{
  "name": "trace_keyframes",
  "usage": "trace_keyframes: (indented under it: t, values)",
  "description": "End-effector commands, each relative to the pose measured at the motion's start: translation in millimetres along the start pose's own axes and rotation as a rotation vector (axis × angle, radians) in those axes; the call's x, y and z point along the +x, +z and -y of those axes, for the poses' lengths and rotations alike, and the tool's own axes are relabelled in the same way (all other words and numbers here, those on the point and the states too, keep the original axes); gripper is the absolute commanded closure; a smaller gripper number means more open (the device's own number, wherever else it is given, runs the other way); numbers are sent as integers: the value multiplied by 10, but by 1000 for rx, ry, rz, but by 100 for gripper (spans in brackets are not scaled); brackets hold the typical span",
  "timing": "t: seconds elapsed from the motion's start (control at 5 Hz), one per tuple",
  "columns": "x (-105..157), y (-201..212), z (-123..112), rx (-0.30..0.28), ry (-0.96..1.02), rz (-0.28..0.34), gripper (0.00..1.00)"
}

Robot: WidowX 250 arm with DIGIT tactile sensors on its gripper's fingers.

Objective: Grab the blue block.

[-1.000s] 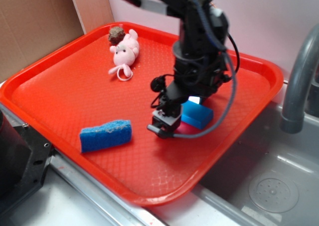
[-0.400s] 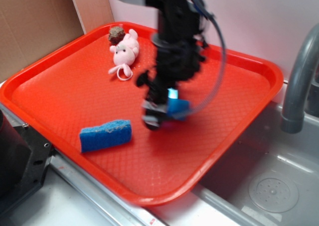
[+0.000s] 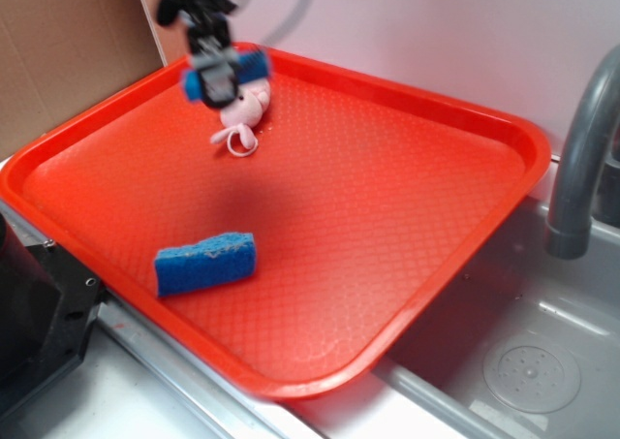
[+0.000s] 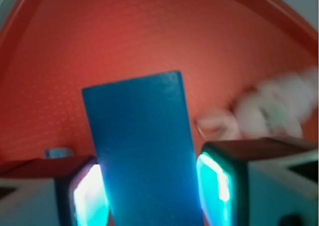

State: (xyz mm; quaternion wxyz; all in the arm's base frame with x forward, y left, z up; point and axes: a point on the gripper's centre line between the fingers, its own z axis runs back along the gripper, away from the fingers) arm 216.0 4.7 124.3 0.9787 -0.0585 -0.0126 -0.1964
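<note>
Fingers [image 4: 67, 196] clamped on smooth bright-blue rectangular block [image 4: 144, 156], held between both pads, lifted clear of red plastic tray [image 3: 387, 197]. Above bare tray beside pink plush toy [image 3: 242, 109]. Heavy motion blur: likely fast swing; smooth faces could slip, dropping beside plush.

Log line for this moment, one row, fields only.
gripper: shut on blue block | block: lifted off tray, beside pink toy | sponge: untouched on tray
</note>
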Motion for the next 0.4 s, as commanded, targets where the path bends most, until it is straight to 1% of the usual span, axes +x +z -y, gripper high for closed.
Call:
trace_keyframes:
  t: [0.0, 0.2]
  values:
    - [-571, 266, 150, 105, 495, 64, 100]
    - [-488, 335, 348, 109, 747, 48, 100]
